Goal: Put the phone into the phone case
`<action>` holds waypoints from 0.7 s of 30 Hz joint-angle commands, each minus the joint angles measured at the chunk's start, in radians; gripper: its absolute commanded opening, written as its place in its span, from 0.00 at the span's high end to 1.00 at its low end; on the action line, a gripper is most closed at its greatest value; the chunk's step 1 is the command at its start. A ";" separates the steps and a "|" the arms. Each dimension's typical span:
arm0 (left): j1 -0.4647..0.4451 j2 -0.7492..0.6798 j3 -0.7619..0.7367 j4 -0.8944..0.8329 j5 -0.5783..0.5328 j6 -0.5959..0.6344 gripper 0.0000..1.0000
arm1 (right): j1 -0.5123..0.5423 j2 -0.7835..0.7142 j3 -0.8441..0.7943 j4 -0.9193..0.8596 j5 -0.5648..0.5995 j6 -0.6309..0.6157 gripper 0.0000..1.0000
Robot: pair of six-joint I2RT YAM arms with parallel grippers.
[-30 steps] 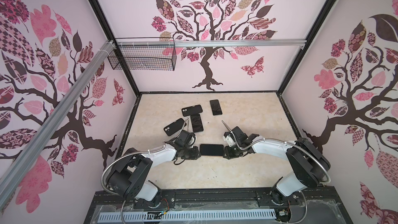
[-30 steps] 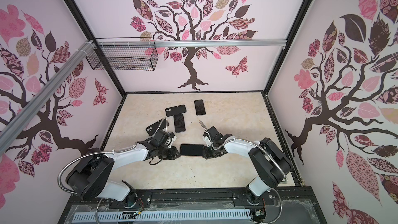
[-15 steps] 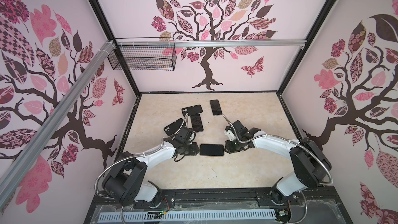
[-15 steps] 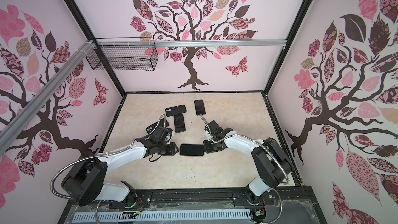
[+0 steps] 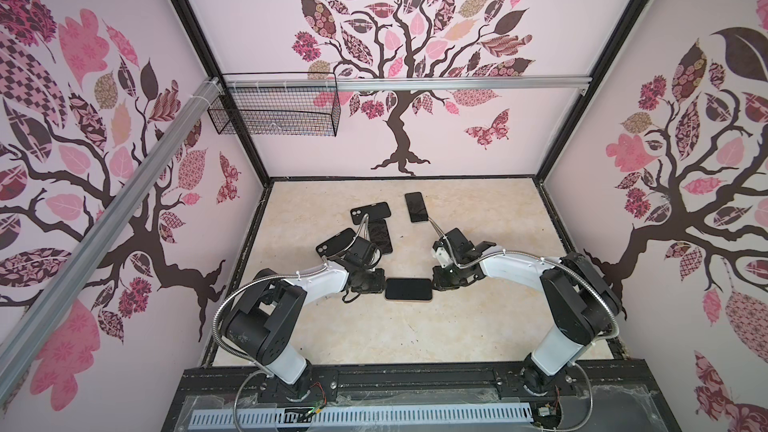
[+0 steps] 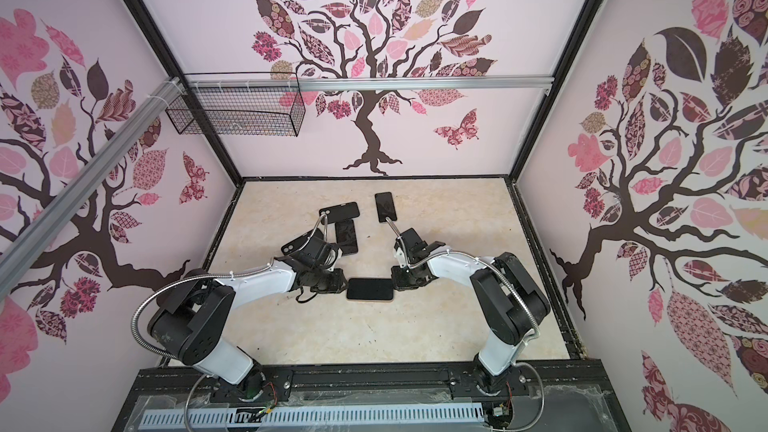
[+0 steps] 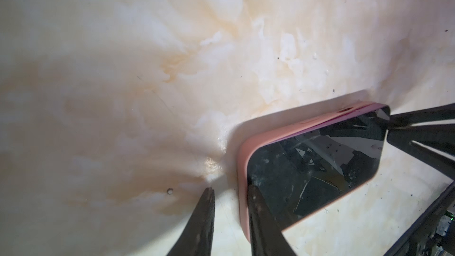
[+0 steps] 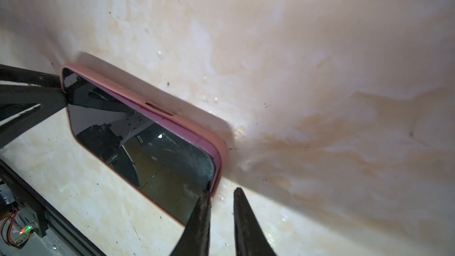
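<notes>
Wire basket (image 5: 272, 112) on rear alu rail (image 5: 457, 85).

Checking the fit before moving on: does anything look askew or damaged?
Possibly. On the phone, along the long edge away from the robot, a purple band shows between screen and pink case rim; it may sit proud there.

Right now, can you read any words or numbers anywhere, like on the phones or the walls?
There is no text that can be read.
phone in the pink case: dark screen, only reflections.
far phone: blank dark screen.
black cases: no marks that can be read.
wall: tree pictures, no words.
circuit board: any print is too small to read.
</notes>
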 commanded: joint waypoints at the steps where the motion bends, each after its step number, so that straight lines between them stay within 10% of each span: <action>1: 0.004 0.014 0.046 0.022 0.026 0.020 0.74 | -0.007 0.039 0.029 0.012 -0.015 -0.020 0.79; 21: 0.004 0.054 0.026 0.068 0.120 0.028 0.84 | -0.003 0.161 0.059 -0.014 -0.085 -0.067 0.87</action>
